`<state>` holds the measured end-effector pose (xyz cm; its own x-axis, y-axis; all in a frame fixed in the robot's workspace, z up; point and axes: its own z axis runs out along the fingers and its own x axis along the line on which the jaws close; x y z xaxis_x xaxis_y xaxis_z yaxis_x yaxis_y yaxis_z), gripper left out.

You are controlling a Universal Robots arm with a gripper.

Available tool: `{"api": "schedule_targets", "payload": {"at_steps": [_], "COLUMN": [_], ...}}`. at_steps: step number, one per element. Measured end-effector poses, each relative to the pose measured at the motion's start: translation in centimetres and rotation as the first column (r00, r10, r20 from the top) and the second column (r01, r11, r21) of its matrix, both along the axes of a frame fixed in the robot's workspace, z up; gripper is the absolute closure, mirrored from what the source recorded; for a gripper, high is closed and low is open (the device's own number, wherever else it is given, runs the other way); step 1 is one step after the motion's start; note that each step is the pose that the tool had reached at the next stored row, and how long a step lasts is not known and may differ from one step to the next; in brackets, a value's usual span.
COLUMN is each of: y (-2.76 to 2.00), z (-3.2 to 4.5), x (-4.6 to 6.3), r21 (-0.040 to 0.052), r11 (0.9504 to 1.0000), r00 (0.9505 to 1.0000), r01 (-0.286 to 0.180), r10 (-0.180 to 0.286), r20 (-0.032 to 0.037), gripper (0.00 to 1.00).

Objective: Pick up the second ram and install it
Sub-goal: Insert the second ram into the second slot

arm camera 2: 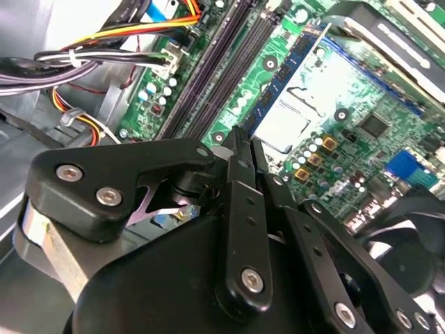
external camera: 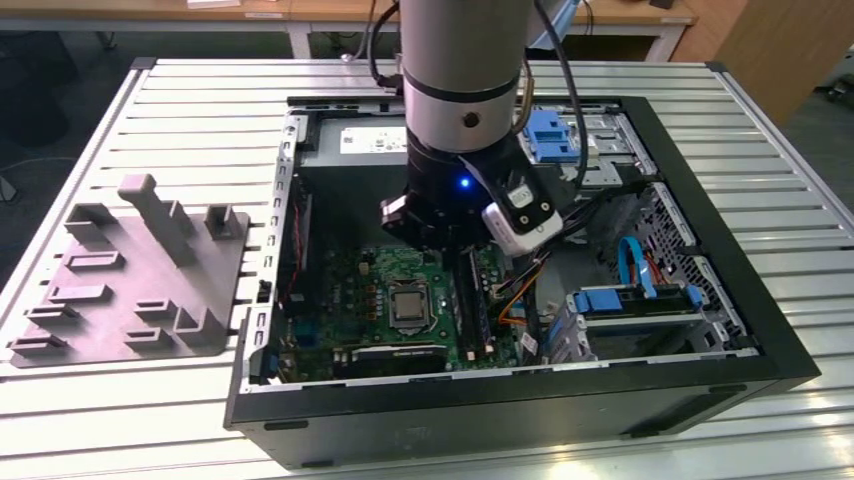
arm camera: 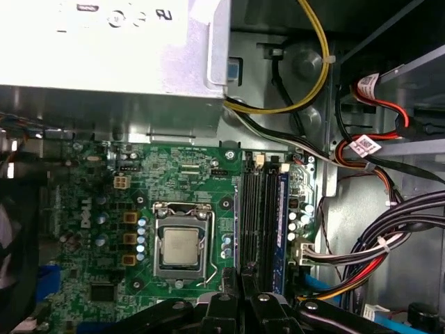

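**A:** Where's the ram (external camera: pixel 475 300)?

**B:** I take it to be the dark strip held in the gripper's fingers, above the slots (arm camera: pixel 268 229). In the exterior view it shows from behind the arm (external camera: pixel 461 100) and points toward the near wall of the case (external camera: pixel 534 410). Two dark strips lie side by side there, and I can't tell which is the held one.

**A:** And the gripper (arm camera: pixel 242 289)?

**B:** It's inside the case, above the board (arm camera: pixel 174 174), in line with the slots. I can't judge how high. In the second wrist view its fingers (arm camera 2: pixel 238 149) sit together with only a bare slit between them. The ram is held in that slit.

**A:** How would the ram handle?

**B:** Light, stiff and thin, I judge, but fragile, with bare chips on the faces and contacts along the bottom edge. The place for a pinch is the flat faces near the top edge, square to the stick. A skewed hold could twist it in its slot. The smooth faces may also slip under a downward push.

**A:** Room to move?

**B:** Tight across the slots, freer along them.
- **One side:** small capacitors (arm camera: pixel 226 245), then the socket (arm camera: pixel 179 245).
- **Other side:** the cables (arm camera: pixel 389 229) bunch by a connector (arm camera: pixel 304 252) just beside the slots.
- **One end:** the supply (arm camera: pixel 104 49) lies beyond it.
- **Between slots:** each slot is just beside its neighbour, so there's little width to spare.
- **Above:** the case is open.
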<state>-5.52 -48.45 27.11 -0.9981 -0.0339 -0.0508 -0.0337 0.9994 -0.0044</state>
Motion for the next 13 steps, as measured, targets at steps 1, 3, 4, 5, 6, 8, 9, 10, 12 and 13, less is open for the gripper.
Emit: {"api": "schedule_targets", "payload": {"at_steps": [1, 3, 4, 5, 6, 8, 9, 10, 12, 13], "y": [-0.03, -0.08, -0.11, -0.14, -0.19, -0.31, -0.36, -0.4, -0.43, -0.43], "z": [-0.15, -0.39, -0.5, -0.6, -0.74, -1.05, -1.23, -1.41, -1.7, -1.72], "x": [0.2, 0.5, 0.7, 0.9, 1.0, 1.2, 1.3, 1.4, 1.5, 1.5], "r21": [0.001, 0.0025, 0.0029, 0.003, 0.0033, 0.0039, 0.0043, 0.0046, 0.0058, 0.0059], "r11": [1.0, 1.0, 1.0, 1.0, 1.0, 1.0, 1.0, 1.0, 1.0, 1.0], "r00": [1.0, 1.0, 1.0, 1.0, 1.0, 1.0, 1.0, 1.0, 1.0, 1.0], "r01": [0.0, 0.0, 0.0, 0.0, 0.0, 0.001, 0.001, 0.001, 0.001, 0.001], "r10": [0.0, 0.0, 0.0, 0.0, 0.0, -0.001, -0.001, -0.001, -0.001, -0.001], "r20": [0.0, 0.0, -0.0001, -0.0002, -0.0002, -0.0002, -0.0002, -0.0002, -0.0002, -0.0002], "gripper": [0.87, 0.87, 0.87, 0.87, 0.87, 0.87, 0.87, 0.87, 0.87, 0.87]}}
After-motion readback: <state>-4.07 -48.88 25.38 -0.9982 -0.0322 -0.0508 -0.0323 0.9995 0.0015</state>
